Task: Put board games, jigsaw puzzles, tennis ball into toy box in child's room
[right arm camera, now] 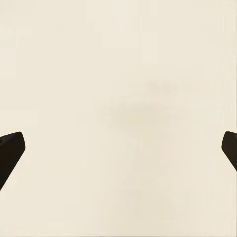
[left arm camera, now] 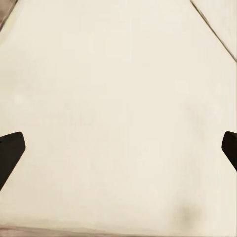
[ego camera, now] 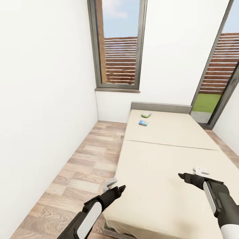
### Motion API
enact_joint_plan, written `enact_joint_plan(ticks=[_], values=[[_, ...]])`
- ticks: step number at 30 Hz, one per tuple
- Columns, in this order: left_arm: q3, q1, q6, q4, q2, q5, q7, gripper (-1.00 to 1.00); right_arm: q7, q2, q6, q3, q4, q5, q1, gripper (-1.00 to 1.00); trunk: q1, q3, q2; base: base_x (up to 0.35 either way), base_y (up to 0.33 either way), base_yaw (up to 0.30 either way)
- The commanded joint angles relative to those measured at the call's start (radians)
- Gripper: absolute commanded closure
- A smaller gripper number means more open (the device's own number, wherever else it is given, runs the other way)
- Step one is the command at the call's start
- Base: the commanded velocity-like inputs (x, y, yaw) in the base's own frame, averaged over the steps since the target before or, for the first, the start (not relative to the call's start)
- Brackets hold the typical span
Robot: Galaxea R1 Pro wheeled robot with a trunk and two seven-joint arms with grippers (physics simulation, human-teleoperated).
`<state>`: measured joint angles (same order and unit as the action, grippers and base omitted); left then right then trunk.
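Your left gripper [ego camera: 114, 190] hangs nearest, at the near left corner of the bed [ego camera: 159, 186], and the right gripper [ego camera: 189, 176] is over the mattress on the other side; both wrist views show the two dark fingertips [left arm camera: 10, 153] wide apart w/ only cream sheet between them, so both hands are open and carry nothing. You keep them low and forward probably bc you are approaching the bed, not reaching yet. Two board games lie far away near the headboard [ego camera: 161, 107], well apart from both grippers: the white-green board game [ego camera: 146, 115] closer to the headboard, and the blue board game [ego camera: 143, 123] just beside it, toward you. Both lie flat on the sheet. They are very small in the head view, so I cannot tell the long axis exactly; each seems to point roughly across the bed, a bit tilted. Table and toy box: I judge you must turn for them later. Window [ego camera: 119, 46] stands behind the bed, wooden floor [ego camera: 83, 166] at its left side.
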<state>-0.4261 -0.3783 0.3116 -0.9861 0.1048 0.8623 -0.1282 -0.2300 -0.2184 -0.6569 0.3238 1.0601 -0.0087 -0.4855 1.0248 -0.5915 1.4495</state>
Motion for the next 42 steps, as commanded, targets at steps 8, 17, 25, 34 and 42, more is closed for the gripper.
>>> enact_joint_plan(ticks=[8, 17, 25, 34, 42], values=[[-0.002, -0.001, 0.003, -0.002, -0.001, 0.011, -0.008, -1.0, -0.004, 0.0, -0.006, 0.001, 0.002, -0.001, -0.001, -1.0, 0.0, -0.001, 0.001, 0.116, 0.317, -0.02], [-0.002, -0.001, 0.002, -0.002, -0.001, 0.011, -0.009, -1.0, -0.004, 0.001, -0.006, 0.0, 0.002, 0.0, -0.001, -1.0, 0.0, -0.001, 0.001, 0.051, 0.326, -0.005], [-0.002, -0.001, 0.002, -0.002, -0.001, 0.011, -0.01, -1.0, -0.003, 0.001, -0.006, 0.0, 0.003, 0.0, -0.001, -1.0, 0.0, -0.001, 0.001, 0.013, 0.33, -0.001], [-0.002, -0.001, 0.001, -0.002, -0.001, 0.01, -0.009, -1.0, -0.003, 0.001, -0.006, 0.0, 0.003, 0.0, -0.001, -1.0, 0.0, -0.001, 0.001, 0.023, 0.331, -0.003], [-0.002, 0.0, 0.0, -0.002, -0.001, 0.007, -0.01, -1.0, -0.003, 0.001, -0.006, -0.001, 0.003, 0.0, -0.001, -1.0, 0.0, -0.001, 0.001, 0.068, 0.326, -0.105]])
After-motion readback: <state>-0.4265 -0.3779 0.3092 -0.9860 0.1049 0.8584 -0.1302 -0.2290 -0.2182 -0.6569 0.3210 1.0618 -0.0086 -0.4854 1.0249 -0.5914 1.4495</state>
